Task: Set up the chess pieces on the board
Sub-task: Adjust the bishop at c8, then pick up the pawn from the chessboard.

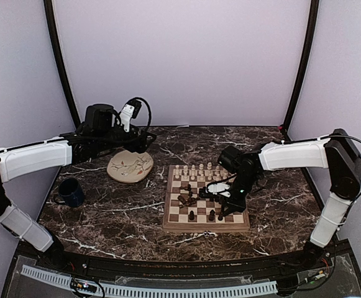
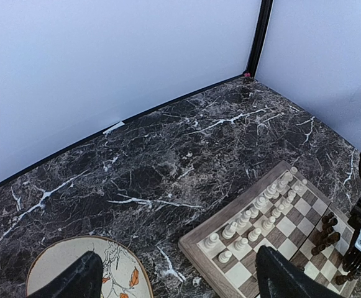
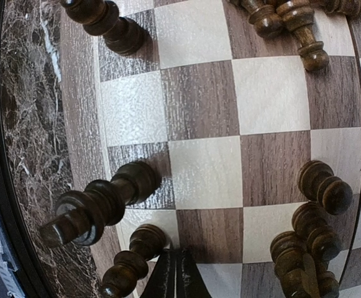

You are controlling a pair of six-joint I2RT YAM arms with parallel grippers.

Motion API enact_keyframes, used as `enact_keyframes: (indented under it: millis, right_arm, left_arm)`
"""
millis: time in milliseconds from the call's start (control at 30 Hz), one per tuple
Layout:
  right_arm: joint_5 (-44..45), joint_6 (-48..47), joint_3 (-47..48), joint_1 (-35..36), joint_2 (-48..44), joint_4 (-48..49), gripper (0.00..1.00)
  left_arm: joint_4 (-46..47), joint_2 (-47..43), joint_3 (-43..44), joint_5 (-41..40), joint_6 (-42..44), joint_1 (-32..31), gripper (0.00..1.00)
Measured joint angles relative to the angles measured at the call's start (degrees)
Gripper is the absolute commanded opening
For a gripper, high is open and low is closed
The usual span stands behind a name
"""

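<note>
The right gripper (image 3: 177, 279) hangs low over the board (image 3: 199, 167), toward its near right corner, with its two fingers pressed flat together and nothing between them. Just left of the tips in the wrist view stands a dark pawn (image 3: 133, 264), upright and close beside them but, as far as I can see, not touched. Beyond it stands a taller dark piece (image 3: 96, 211), perhaps a king, though the lens bends it too much to be sure. On the other side a few dark pieces (image 3: 310, 223) stand bunched, and farther up some toppled ones (image 3: 292, 18) lie flat. The pale pieces (image 1: 196, 169) line the far rows. The left gripper (image 2: 177, 282), spread wide, hovers back by the plate (image 1: 130, 167), well apart from the board, so the right arm is plainly nearer. I'd judge the fingers must part and shift left to take that pawn.
</note>
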Motion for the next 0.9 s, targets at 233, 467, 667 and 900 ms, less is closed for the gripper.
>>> enact_keyframes:
  millis: [233,467,667,900]
  right_arm:
    - [0.0,0.0,0.0,0.6,0.0,-0.2,0.05]
    - [0.0,0.3,0.1,-0.6,0.0,-0.5,0.05]
    - [0.4,0.0,1.1,-5.4,-3.7,-1.8,0.10]
    - [-1.9,0.2,1.3,-13.5,-18.2,-0.2,0.39]
  left_arm:
    - [0.0,0.3,0.0,0.0,0.0,0.0,0.88]
    - [0.0,0.4,0.0,0.1,0.0,0.0,0.88]
    - [0.1,1.2,0.0,0.9,-0.1,0.0,0.99]
    - [-6.6,10.2,9.2,4.7,-0.7,-0.6,0.99]
